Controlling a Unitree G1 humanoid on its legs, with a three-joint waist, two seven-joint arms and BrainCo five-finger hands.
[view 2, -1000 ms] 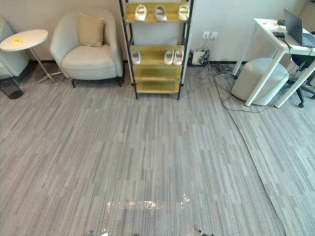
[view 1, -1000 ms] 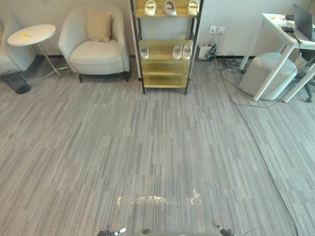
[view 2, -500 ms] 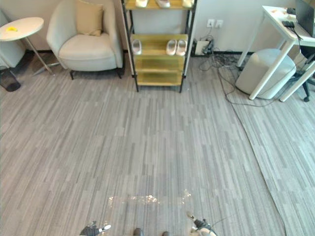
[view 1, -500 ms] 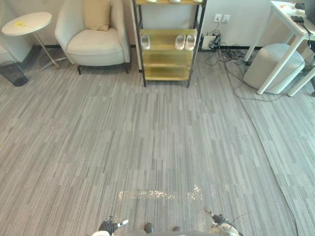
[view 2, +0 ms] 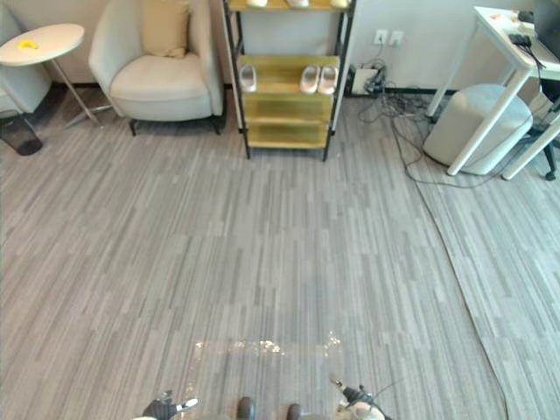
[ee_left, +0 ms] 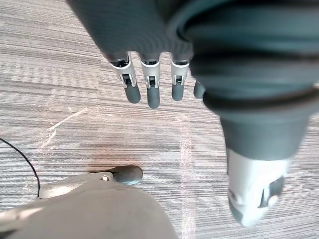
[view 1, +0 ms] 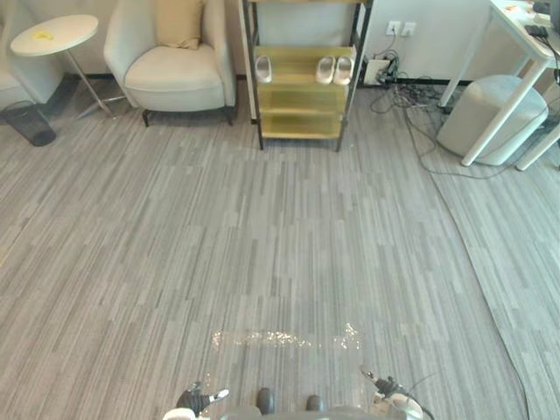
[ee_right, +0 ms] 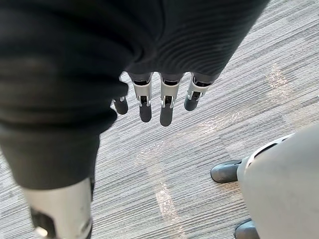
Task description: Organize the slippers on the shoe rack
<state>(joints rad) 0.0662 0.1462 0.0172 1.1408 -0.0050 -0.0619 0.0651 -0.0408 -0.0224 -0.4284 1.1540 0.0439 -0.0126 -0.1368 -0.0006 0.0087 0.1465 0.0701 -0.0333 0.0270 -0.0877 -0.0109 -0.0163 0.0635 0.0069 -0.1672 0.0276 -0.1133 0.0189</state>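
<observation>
Facing the shoe rack (view 1: 300, 125) from well apart, seeing slippers (view 1: 334, 70) on its middle shelf; hanging left hand (ee_left: 153, 93) and right hand (ee_right: 167, 105) empty, fingers relaxed, likely for want of anything in reach

Rack (view 1: 302, 87): far centre of the floor, against the back wall.
Middle shelf: single slipper (view 1: 263, 68) at the left end; pair (view 1: 334, 70) side by side at the right end, well apart from the single.
Top shelf: row of slippers (view 2: 297, 3).
Armchair (view 1: 175, 70): just left of the rack.
Cushion (view 1: 179, 22): on the armchair, against its back.
Side table (view 1: 57, 35): left of the armchair.
Bin (view 1: 28, 122): on the floor, in front of the side table.
Sockets (view 1: 401, 28): on the wall, right of the rack.
Cables (view 1: 411, 96): on the floor below the sockets.
Stool (view 1: 490, 118): far right, partly under the desk (view 1: 525, 26).
</observation>
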